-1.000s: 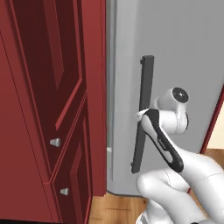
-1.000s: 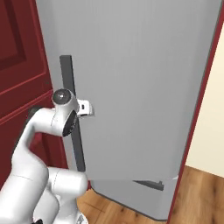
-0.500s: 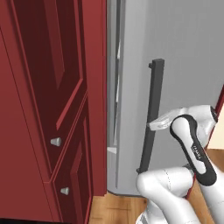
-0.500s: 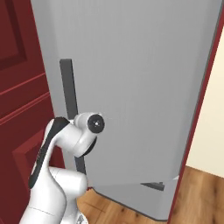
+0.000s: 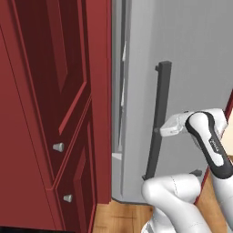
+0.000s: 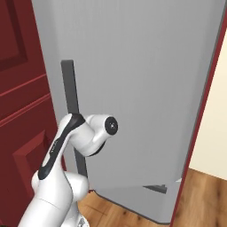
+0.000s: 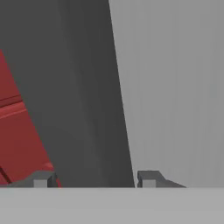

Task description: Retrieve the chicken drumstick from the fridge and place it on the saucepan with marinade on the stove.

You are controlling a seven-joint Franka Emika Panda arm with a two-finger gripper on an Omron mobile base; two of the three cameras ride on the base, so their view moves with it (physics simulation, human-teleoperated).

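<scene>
The grey fridge (image 5: 195, 68) has its door a little ajar, with a narrow gap (image 5: 122, 91) along its left edge showing a sliver of the inside. My gripper (image 5: 163, 130) is on the lower half of the long dark bar handle (image 5: 159, 104). In the hand view the handle (image 7: 83, 109) fills the space between my two fingertips, with the gripper (image 7: 96, 179) shut on it and the door face (image 7: 175, 87) behind. From the right base view my wrist hides the gripper in front of the handle (image 6: 70, 93). The chicken drumstick, saucepan, marinade and stove are out of view.
Tall dark red cabinets (image 5: 54, 100) with small knobs (image 5: 58, 146) stand directly left of the fridge. Wooden floor (image 6: 199, 199) and a cream wall (image 6: 213, 111) lie to the right of the door. My arm's elbow (image 5: 173, 195) sits low in front of the door.
The fridge door has swung out a little further and the gap at its left edge has widened. My hand has travelled with the handle, and the forearm has swung over.
</scene>
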